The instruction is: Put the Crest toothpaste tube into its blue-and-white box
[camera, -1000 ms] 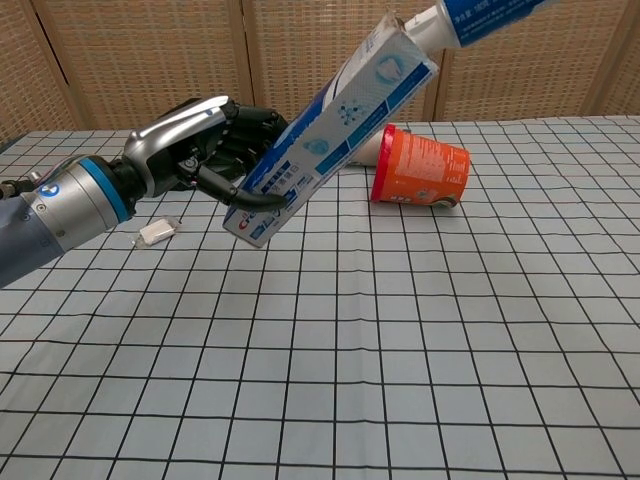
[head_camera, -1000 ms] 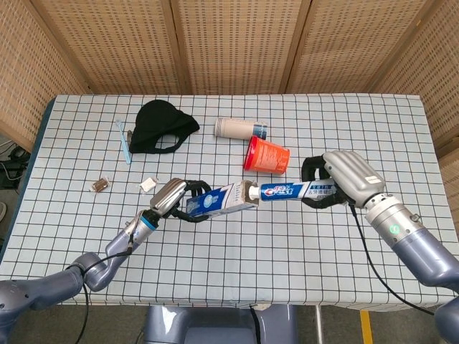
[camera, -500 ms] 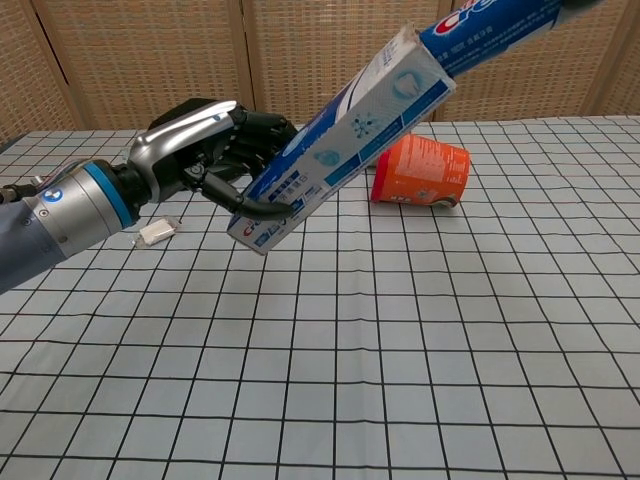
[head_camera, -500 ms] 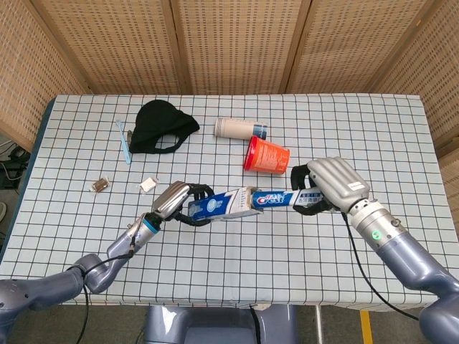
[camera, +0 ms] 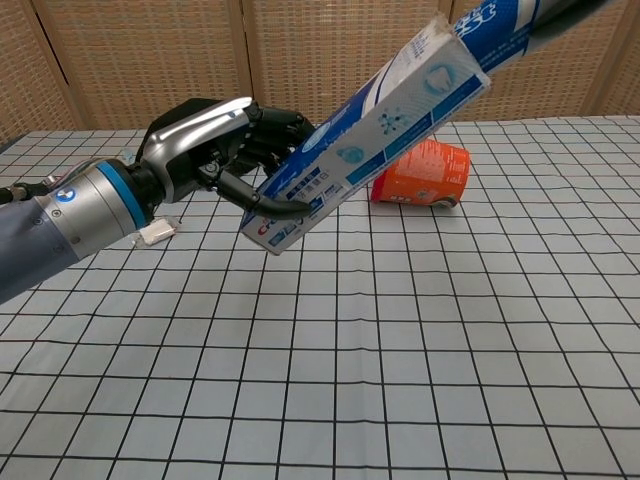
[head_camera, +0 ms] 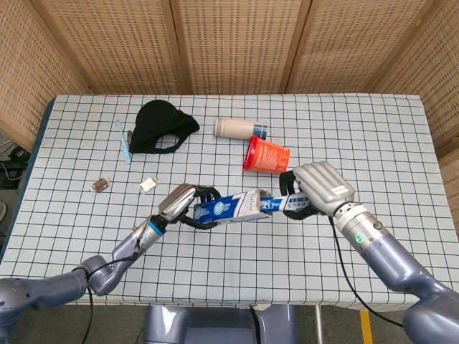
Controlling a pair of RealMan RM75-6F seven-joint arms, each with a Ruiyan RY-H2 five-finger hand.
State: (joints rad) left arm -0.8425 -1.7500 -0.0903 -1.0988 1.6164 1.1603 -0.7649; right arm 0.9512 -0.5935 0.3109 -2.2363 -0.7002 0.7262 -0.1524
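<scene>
Left fingers point(camera: 255, 195): curled round the lower end of the box point(camera: 375, 130), holding it tilted, open end up and toward the right hand.
Right fingers point(head_camera: 292, 203): closed on the tail end of the toothpaste tube point(head_camera: 271, 203); in the chest view only a dark edge of this hand shows at the top corner.
Left hand point(head_camera: 181, 201): grips the box clear of the bench point(head_camera: 237, 265).
Right hand point(head_camera: 320, 188): now close up to the box mouth, far nearer than a second ago.
Change: a second ago the tube's cap was only at the opening; half a second ago part of the tube was in; now only a short blue stub shows between box and right hand.
Meaning: insertion looks nearly finished; likely only the last bit and the release remain.
Writing, tube: part of white Chinese lettering on blue in the chest view.
Writing, box: small print and a barcode-like panel near the lower end, too small to read.
Nearby: orange cup point(head_camera: 267, 155) lying on its side, label unreadable.
</scene>
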